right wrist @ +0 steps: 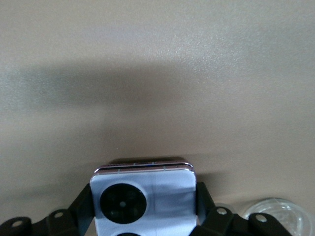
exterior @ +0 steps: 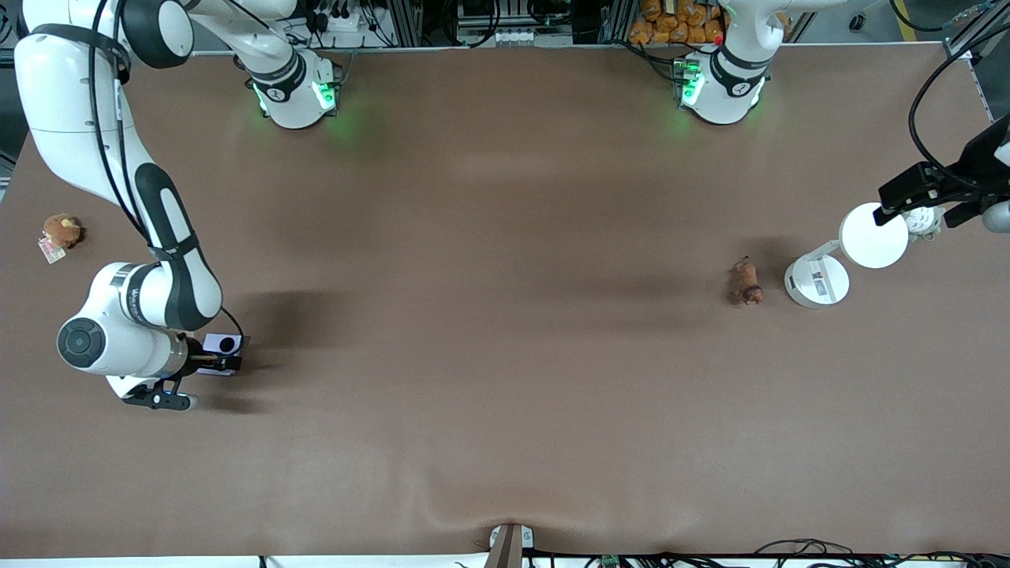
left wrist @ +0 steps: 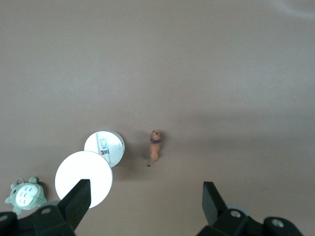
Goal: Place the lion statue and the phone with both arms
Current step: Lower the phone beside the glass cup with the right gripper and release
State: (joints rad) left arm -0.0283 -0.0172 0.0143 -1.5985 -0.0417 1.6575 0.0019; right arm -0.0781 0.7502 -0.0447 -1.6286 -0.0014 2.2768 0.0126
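The pale lavender phone [exterior: 221,344] lies low at the table near the right arm's end, its black camera circles facing up. My right gripper [exterior: 225,356] is down around it. In the right wrist view its black fingers [right wrist: 87,204] rest against both side edges of the phone [right wrist: 165,196], with no gap showing. The small brown-orange lion statue [exterior: 747,284] lies on the table toward the left arm's end and also shows in the left wrist view [left wrist: 155,146]. My left gripper [exterior: 939,203] hangs open above the white round stand, holding nothing [left wrist: 146,191].
A white disc [exterior: 873,235] on a white round base [exterior: 817,282] stands beside the lion statue. A small green-white plush [left wrist: 24,195] lies next to it. A brown plush toy with a tag [exterior: 61,230] lies at the table's edge by the right arm.
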